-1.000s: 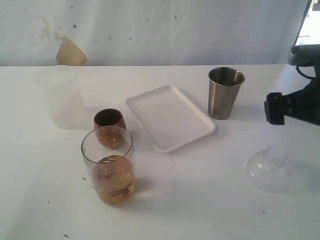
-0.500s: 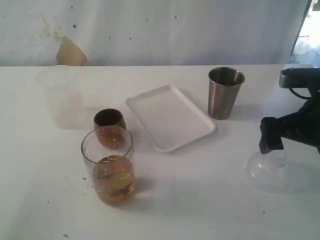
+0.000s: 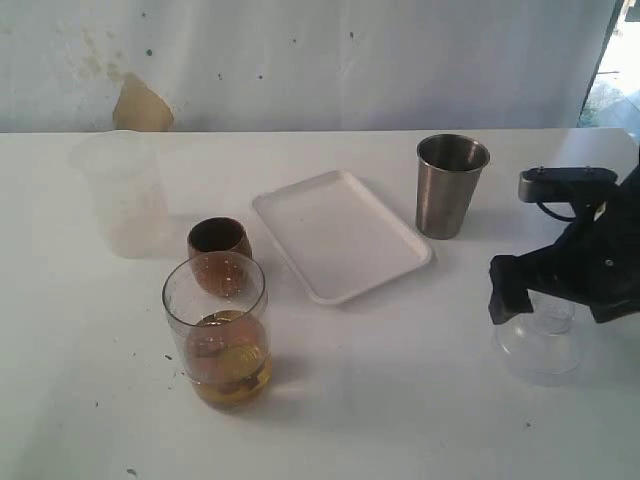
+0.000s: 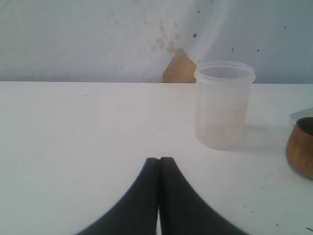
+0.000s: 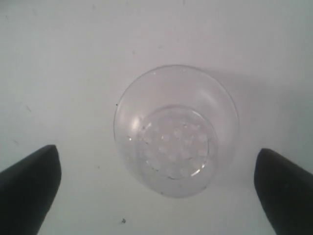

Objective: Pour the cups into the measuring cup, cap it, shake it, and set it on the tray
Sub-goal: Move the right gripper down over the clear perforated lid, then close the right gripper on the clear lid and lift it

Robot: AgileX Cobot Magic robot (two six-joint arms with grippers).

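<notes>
**Right gripper.** The right gripper (image 5: 157,169) was positioned above the clear cap (image 5: 176,129) with its jaws spread to full width. Nothing was held. One finger was seen on each side of the cap, both well clear of its rim. The cap rested on the white table (image 3: 400,420) directly beneath the gap between the fingers. It was a domed, transparent piece with a dimpled round centre.

**Task items relative to the right gripper.**
- The steel tumbler (image 3: 450,185) stood upright beyond the gripper, toward the left-arm side.
- The tray (image 3: 340,235) lay flat just past the tumbler in the same direction.
- The measuring cup (image 3: 216,330) was located well apart from the gripper, on the far side of the tray. It was upright and uncapped, and its lower part was filled with amber liquid (image 3: 230,375).
- The wooden cup (image 3: 219,240) stood just beside the measuring cup. Whether the two touched could not be told.

**Left gripper.** The left gripper (image 4: 157,161) was fully closed, with its fingertips pressed together and nothing between them. The frosted beaker (image 4: 224,105) stood upright ahead of the fingertips and apart from them. The wooden cup was seen near the beaker, somewhat closer to the gripper.
</notes>
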